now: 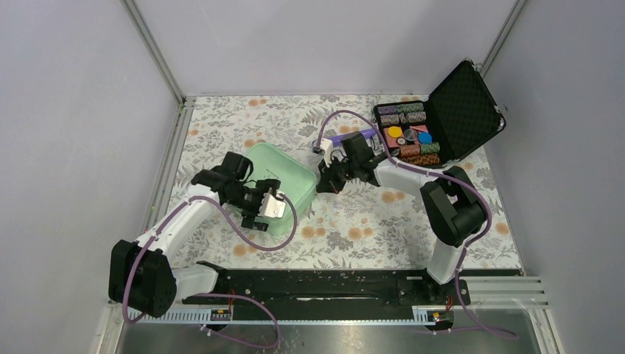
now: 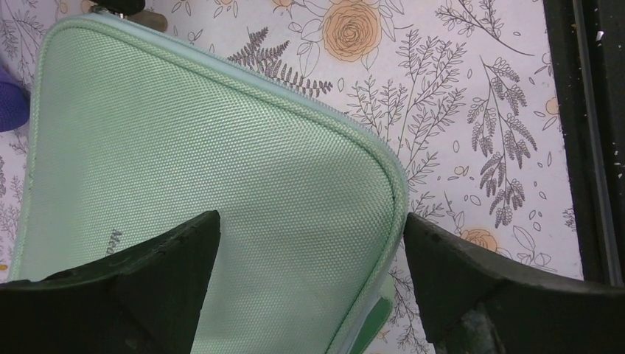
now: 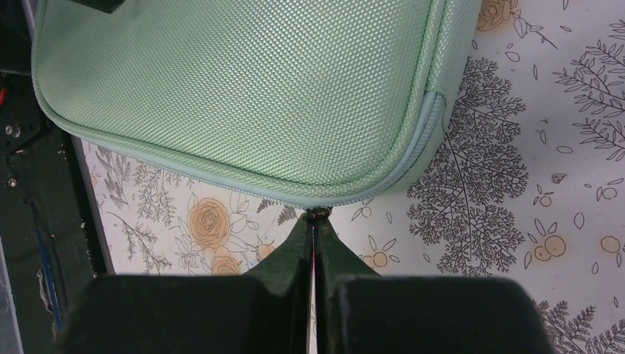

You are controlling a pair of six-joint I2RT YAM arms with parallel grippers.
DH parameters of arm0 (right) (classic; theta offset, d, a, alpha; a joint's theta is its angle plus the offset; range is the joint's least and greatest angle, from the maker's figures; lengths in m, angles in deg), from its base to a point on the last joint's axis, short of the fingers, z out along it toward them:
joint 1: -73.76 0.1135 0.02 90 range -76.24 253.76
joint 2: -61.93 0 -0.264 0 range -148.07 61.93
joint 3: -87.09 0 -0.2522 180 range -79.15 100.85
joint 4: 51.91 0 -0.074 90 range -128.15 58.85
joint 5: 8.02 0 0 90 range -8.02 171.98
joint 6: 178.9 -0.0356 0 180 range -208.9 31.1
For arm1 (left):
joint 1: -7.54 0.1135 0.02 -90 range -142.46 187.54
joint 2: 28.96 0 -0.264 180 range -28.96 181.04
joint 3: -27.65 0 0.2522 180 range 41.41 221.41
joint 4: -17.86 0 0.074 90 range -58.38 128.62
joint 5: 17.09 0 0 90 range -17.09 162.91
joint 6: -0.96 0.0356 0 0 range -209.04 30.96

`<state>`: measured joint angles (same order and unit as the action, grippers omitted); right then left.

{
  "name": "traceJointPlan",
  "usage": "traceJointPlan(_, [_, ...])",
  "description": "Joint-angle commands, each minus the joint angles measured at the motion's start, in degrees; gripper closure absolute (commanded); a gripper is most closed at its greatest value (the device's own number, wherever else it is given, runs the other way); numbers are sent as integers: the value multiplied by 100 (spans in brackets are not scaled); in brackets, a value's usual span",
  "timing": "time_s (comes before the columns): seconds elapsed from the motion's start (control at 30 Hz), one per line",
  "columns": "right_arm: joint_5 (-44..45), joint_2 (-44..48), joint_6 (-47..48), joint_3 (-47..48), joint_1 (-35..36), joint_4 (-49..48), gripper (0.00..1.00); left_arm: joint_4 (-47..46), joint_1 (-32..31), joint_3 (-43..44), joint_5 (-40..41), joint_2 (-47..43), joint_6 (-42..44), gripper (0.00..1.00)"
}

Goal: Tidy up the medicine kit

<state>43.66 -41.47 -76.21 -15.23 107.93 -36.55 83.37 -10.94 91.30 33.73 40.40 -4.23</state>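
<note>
The medicine kit [image 1: 287, 173] is a mint-green zipped case lying closed on the floral table cover, left of centre. My left gripper [image 1: 270, 209] is open at the kit's near corner. In the left wrist view one finger [image 2: 147, 280] hangs over the woven lid [image 2: 221, 140], and the other finger [image 2: 472, 280] is just outside the kit's edge. My right gripper [image 1: 325, 184] is at the kit's right side. In the right wrist view it [image 3: 315, 216] is shut on the small metal zipper pull [image 3: 318, 211] at the seam of the kit [image 3: 243, 81].
A black foam-lined case [image 1: 464, 107] stands open at the back right, holding several colourful pieces [image 1: 410, 134]. A purple object [image 1: 343, 138] lies behind the right gripper. A black rail [image 1: 317, 284] runs along the near edge. Grey walls enclose the table.
</note>
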Motion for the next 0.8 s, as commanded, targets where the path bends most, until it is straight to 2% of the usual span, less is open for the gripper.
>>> traceJointPlan(0.0, [-96, -164, -194, 245, 71, -366, 97, -479, -168, -238, 4, -165, -62, 7])
traceJointPlan(0.23, [-92, -326, -346, 329, 87, -527, 87, -801, -279, -274, 86, -139, -435, 7])
traceJointPlan(0.57, [-8, -480, -804, 402, 124, -1022, 85, -972, -259, -210, 159, -122, -857, 7])
traceJointPlan(0.63, [46, -468, -898, 402, 123, -1140, 87, -965, -257, -224, 186, -155, -894, 7])
traceJointPlan(0.77, [137, -392, -875, 319, 118, -1189, 100, -946, -253, -245, 204, -187, -933, 7])
